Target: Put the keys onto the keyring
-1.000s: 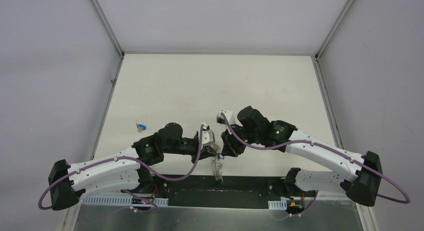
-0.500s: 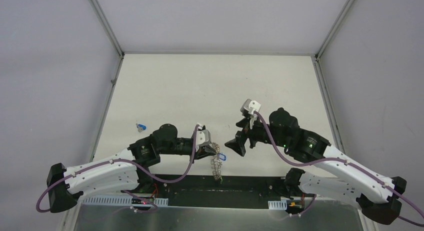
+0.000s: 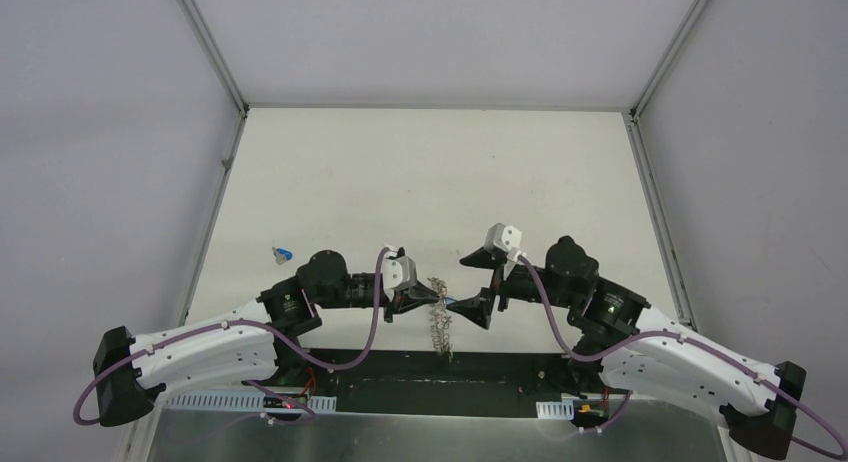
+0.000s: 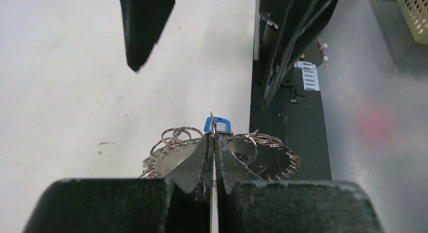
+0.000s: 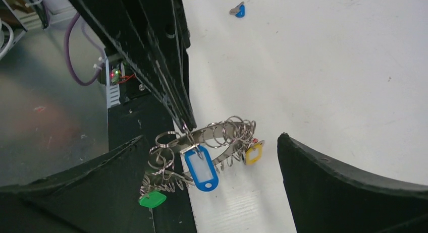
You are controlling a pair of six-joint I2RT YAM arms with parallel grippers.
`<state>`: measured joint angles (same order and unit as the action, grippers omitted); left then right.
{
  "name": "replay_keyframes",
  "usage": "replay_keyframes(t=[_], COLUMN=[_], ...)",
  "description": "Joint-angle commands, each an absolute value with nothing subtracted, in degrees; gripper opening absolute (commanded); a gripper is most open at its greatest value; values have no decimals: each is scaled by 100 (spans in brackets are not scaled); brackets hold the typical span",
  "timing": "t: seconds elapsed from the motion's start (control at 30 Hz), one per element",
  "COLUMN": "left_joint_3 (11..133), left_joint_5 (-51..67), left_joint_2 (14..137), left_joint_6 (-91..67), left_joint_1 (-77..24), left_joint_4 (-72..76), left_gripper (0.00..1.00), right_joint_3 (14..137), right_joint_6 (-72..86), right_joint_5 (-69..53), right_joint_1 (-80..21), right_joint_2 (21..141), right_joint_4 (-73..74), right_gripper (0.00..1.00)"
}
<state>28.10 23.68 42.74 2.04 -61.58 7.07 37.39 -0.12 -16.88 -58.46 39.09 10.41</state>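
Blue key point(image 3: 283, 252) lies loose on the desk point(image 3: 400, 172), well left of the keyring point(image 3: 438, 327). Left hand point(image 3: 428, 299) is clamped on the keyring's upper rim, which hangs edge-on. Just right of the keyring, right hand point(image 3: 473, 285) gapes wide, empty.

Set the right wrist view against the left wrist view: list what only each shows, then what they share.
Only right wrist: the green tag and yellow tag hanging from the keyring, and a loose blue key on the table. Only left wrist: a cream perforated panel at upper right. Both: the left gripper shut on the keyring, the blue tag by its tips, the right gripper open, facing it.
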Motion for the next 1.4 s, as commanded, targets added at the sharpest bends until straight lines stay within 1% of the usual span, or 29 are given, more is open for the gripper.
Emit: replay_keyframes(t=[0.0, 0.07, 0.2, 0.23, 0.27, 0.3, 0.33, 0.37, 0.4, 0.53, 0.67, 0.8, 1.3, 1.37], left_joint_3=[2809, 2812, 2812, 2817, 2821, 2821, 2821, 2819, 2821, 2821, 2821, 2821, 2856, 2856], left_joint_5=[2434, 2482, 2522, 2525, 2534, 2539, 2548, 2551, 2552, 2539, 2538, 2532, 2570, 2583], left_joint_2=[4259, 4270, 4311, 4321, 4330, 4347, 4357, 4363, 4365, 4384, 4383, 4347, 4379, 4378], left_joint_6=[131, 132, 123, 123, 112, 98, 92, 88, 88, 86, 87, 79, 70, 62], left_joint_1=[-6240, -6241, -6245, -6241, -6240, -6245, -6242, -6240, -6240, -6241, -6241, -6242, -6242, -6243], left_joint_4=[1868, 1917, 1957, 1953, 1960, 1980, 2000, 2015, 2027, 2036, 2030, 2034, 2037, 2027], left_gripper=[0, 0, 0, 0, 0, 0, 0, 0, 0, 0, 0, 0, 0, 0], right_joint_3=[3343, 3202, 3114, 3112, 3109, 3119, 3127, 3129, 3129, 3091, 3013, 2927, 2916, 2931], right_joint_6=[-330, -481, -545, -561, -581, -582, -581, -576, -582, -579, -610, -652, -651, -479], right_joint_5=[-2280, -2522, -2629, -2685, -2719, -2782, -2811, -2855, -2884, -2917, -2911, -2760, -2760, -2840], right_joint_1=[-5859, -5855, -5856, -5856, -5858, -5858, -5854, -5854, -5854, -5854, -5858, -5854, -5854, -5851], right_joint_2=[3667, 3617, 3660, 3678, 3700, 3739, 3774, 3810, 3844, 3884, 3825, 3740, 3622, 3681], right_joint_4=[-283, -445, -481, -485, -491, -484, -484, -490, -484, -482, -437, -361, -420, -455], right_gripper=[100, 99, 81, 74, 64, 50, 41, 36, 33, 31, 31, 26, 26, 12])
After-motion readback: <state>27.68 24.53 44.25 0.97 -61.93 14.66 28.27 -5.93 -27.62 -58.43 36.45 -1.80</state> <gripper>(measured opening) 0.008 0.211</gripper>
